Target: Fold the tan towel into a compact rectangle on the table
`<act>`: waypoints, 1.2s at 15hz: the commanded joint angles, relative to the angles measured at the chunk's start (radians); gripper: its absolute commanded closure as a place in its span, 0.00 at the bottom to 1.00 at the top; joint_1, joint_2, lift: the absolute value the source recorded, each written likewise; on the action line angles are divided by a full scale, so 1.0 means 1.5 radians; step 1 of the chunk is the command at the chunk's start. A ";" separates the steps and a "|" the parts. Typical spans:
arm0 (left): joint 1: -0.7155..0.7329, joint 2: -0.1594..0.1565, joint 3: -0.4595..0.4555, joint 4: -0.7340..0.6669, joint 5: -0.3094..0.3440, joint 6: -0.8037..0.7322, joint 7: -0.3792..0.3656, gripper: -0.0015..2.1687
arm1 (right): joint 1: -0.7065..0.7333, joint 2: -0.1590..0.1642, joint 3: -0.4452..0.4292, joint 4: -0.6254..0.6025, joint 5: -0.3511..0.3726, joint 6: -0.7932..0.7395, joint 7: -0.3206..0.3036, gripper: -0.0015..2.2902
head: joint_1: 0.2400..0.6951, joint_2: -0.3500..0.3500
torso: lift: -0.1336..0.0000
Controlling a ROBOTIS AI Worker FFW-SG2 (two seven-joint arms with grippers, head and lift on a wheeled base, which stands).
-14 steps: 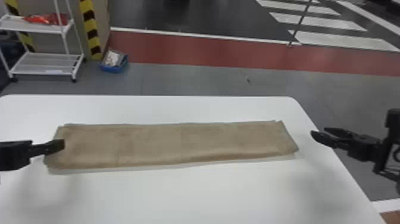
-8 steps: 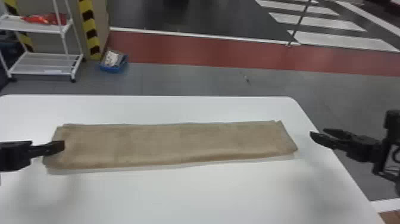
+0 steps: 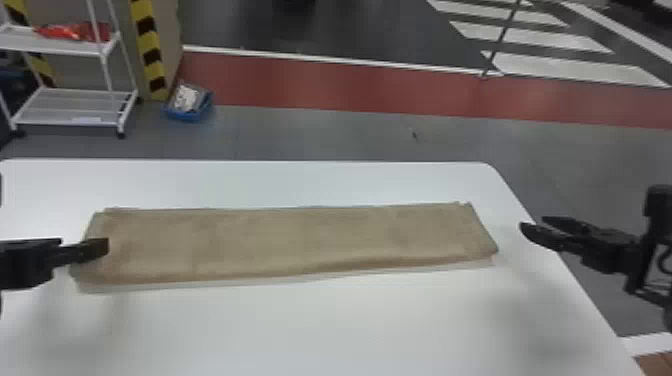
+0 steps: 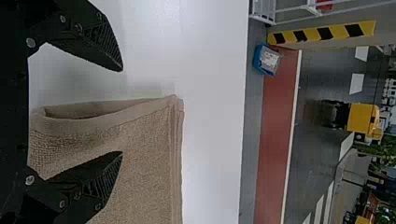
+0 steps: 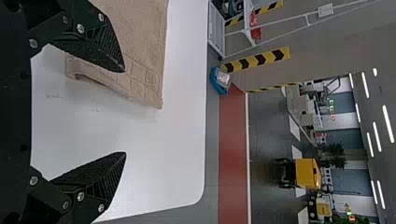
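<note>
In the head view the tan towel (image 3: 290, 242) lies as a long flat strip across the white table, its left end slightly askew. My left gripper (image 3: 100, 247) is over the towel's left end. My right gripper (image 3: 535, 227) is off the towel's right end, above the table's right edge. In the left wrist view my left gripper (image 4: 122, 111) stands open, one finger over the towel (image 4: 149, 154) and the other over bare table. In the right wrist view my right gripper (image 5: 125, 112) is open too, one finger across the end of the towel (image 5: 140, 51).
The white table (image 3: 350, 330) has a rounded far right corner. Beyond it on the floor are a white wire shelf (image 3: 75, 107) and a blue bin (image 3: 189, 105), with yellow-black striped posts (image 3: 148, 47) beside them.
</note>
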State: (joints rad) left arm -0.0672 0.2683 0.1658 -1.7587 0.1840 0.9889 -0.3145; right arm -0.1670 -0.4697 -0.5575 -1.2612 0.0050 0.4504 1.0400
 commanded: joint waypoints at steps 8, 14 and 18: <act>-0.014 -0.003 -0.029 0.023 -0.027 0.007 0.005 0.21 | 0.014 0.001 -0.002 -0.016 -0.001 -0.008 0.000 0.13 | 1.00 0.19 | 0.07; -0.016 -0.004 -0.036 0.019 -0.028 0.009 0.008 0.29 | 0.019 0.000 -0.003 -0.020 0.000 -0.008 -0.001 0.13 | 1.00 0.19 | 0.07; -0.016 -0.004 -0.034 0.018 -0.028 0.011 0.009 0.29 | 0.018 0.001 0.011 -0.019 0.014 -0.008 -0.008 0.13 | 1.00 0.19 | 0.07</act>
State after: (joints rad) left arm -0.0905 0.2623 0.1127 -1.7308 0.1425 1.0058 -0.3008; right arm -0.1390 -0.4691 -0.5513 -1.2914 0.0132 0.4383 1.0327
